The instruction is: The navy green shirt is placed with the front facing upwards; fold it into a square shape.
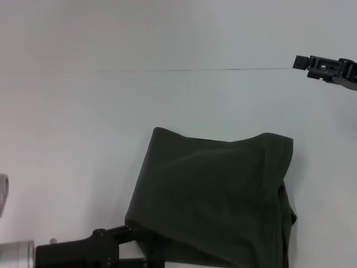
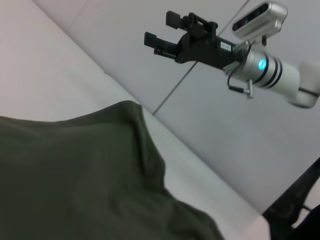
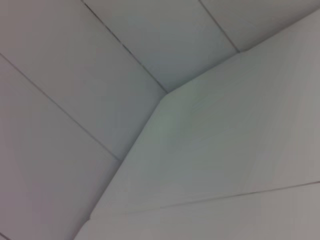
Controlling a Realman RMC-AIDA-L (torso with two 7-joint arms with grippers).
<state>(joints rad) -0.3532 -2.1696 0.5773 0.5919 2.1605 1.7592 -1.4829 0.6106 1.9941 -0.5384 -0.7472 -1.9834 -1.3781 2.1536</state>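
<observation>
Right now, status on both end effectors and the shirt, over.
Left end effector at shirt's near-left corner, grip unclear. Right end effector open, raised clear, far right. Navy green shirt folded, plain side up. Nothing in the way.

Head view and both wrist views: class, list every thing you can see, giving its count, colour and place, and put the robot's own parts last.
navy green shirt: one, dark olive green, folded into a bundle, lying on the table in the near middle, plain side up.
table: one, white, spanning the whole head view under the shirt.
left gripper: one, black, low at the near left, at the shirt's near-left corner.
right gripper: one, black on a silver wrist, raised at the far right, apart from the shirt, jaws open.
</observation>
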